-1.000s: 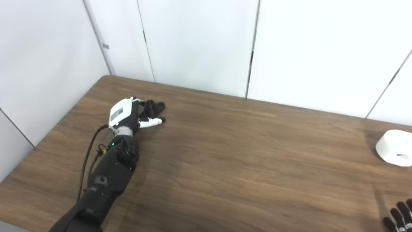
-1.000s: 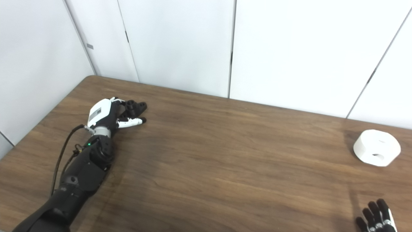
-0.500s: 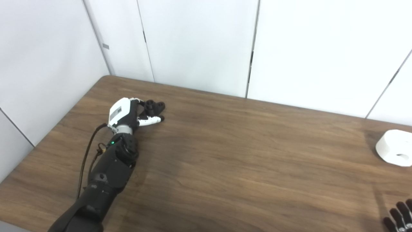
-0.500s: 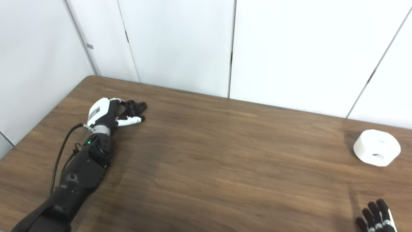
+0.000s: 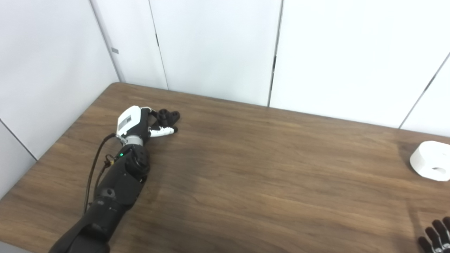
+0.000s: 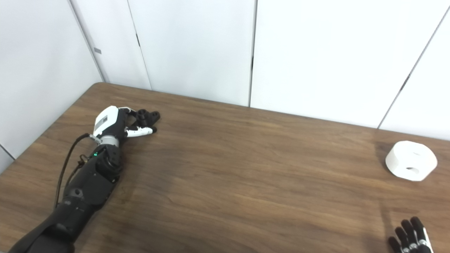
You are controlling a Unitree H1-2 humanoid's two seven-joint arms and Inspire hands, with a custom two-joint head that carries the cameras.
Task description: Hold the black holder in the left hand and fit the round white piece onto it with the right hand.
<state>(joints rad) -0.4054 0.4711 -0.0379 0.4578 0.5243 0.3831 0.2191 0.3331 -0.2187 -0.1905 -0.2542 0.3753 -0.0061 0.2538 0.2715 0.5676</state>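
Observation:
The black holder [image 5: 169,115] rests on the wooden table [image 5: 246,168] at the far left. My left hand [image 5: 137,123] is wrapped around it, with the white thumb [image 5: 162,131] pressed along its near side and the fingers hidden behind it. The round white piece [image 5: 431,165] with a hole in its side sits alone at the right edge of the table; it also shows in the right eye view [image 6: 410,165]. Only the spread black fingertips of my right hand [image 6: 410,238] show at the bottom right corner, well short of the white piece and holding nothing.
White wall panels [image 5: 218,49] stand right behind the table's far edge. A black cable [image 5: 95,168] runs along my left forearm. The table's left edge runs diagonally close to the left arm.
My left hand has drawn slightly left and its thumb has closed in against the holder. The right hand and the white piece have not moved.

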